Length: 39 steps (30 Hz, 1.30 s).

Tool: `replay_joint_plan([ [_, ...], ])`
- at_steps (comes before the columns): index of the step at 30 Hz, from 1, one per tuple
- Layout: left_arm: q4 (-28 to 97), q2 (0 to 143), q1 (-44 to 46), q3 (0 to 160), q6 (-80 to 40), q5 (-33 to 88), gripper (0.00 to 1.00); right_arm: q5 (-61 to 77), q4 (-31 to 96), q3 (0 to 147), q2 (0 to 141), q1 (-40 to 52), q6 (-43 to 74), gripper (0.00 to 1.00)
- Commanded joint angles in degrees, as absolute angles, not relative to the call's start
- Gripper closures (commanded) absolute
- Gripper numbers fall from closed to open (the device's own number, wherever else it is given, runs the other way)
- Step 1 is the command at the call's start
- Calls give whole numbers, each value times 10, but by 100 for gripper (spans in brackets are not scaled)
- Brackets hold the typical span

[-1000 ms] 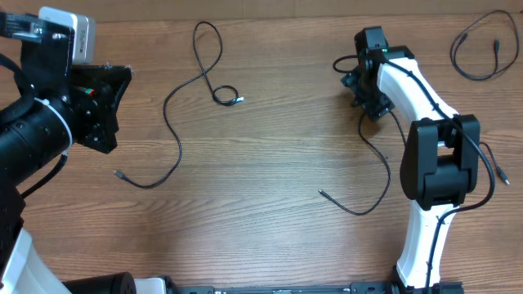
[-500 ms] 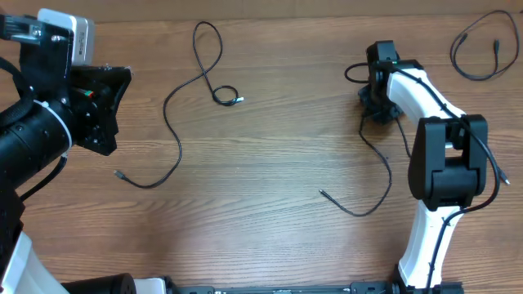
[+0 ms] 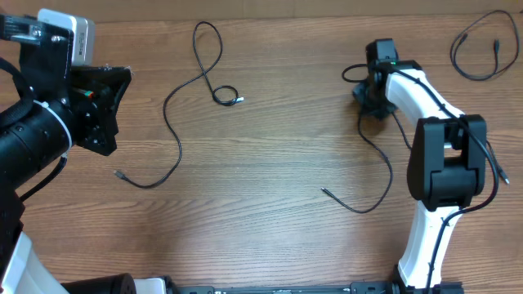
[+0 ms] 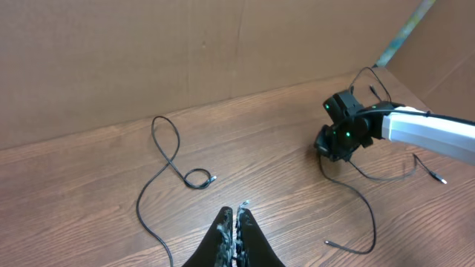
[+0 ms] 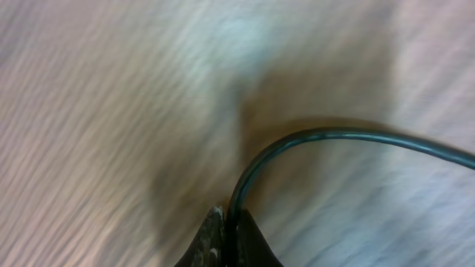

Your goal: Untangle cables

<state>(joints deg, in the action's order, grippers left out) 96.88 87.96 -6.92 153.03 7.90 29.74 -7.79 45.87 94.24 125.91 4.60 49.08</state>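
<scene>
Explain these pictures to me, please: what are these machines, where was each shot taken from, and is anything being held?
These are two robot arms at a wooden table, each ending in a two-finger gripper. One picture looks down from above. The other two come from a small camera on each wrist, so that arm's own fingers show at the bottom edge. Three thin black cables lie on the table: the left cable, the corner cable at far right, and the middle cable by the white arm. The right gripper is shut on the middle cable; its blurry wrist view shows the cord leaving its fingertips. The left gripper is shut, holding nothing.
</scene>
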Motion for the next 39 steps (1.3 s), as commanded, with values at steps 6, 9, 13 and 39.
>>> replay_joint_plan([
  [6,968,872,-73,1530,92,294,96,4,497,1146,1103,92,246,96],
  [9,968,873,-73,1530,92,294,96,39,527,1222,1073,93,204,96],
  [13,968,873,-73,1530,92,294,96,115,549,1318,1043,93,148,96],
  [39,968,891,-73,1530,92,296,96,55,465,1411,1028,-110,-16,96],
])
